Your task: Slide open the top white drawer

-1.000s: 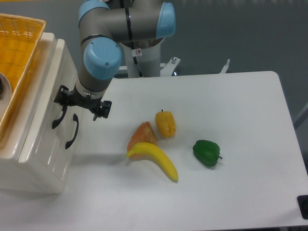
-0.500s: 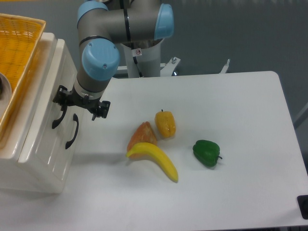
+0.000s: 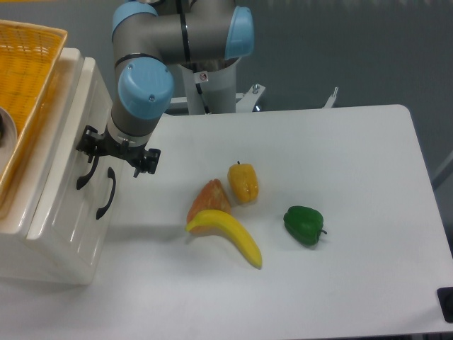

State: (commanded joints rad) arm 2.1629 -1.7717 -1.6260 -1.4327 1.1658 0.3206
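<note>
While the top white drawer (image 3: 79, 134) sits shut at the left edge of the table (image 3: 340, 234), in the cabinet under an orange basket (image 3: 25, 78), the gripper (image 3: 115, 151) hangs right at its curved black handle (image 3: 86, 172). The jaws are open, not clamped on it. Lower drawer's handle (image 3: 106, 193) sits just below. Out on the table: banana (image 3: 226, 236), orange wedge (image 3: 208, 199), yellow pepper (image 3: 243, 182), green pepper (image 3: 304, 225).

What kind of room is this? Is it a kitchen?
Probably a robot lab, not a real kitchen. A robot arm stands at a plain white table, with a small cream cabinet, what looks like toy food such as a banana, and a bare grey wall behind.
</note>
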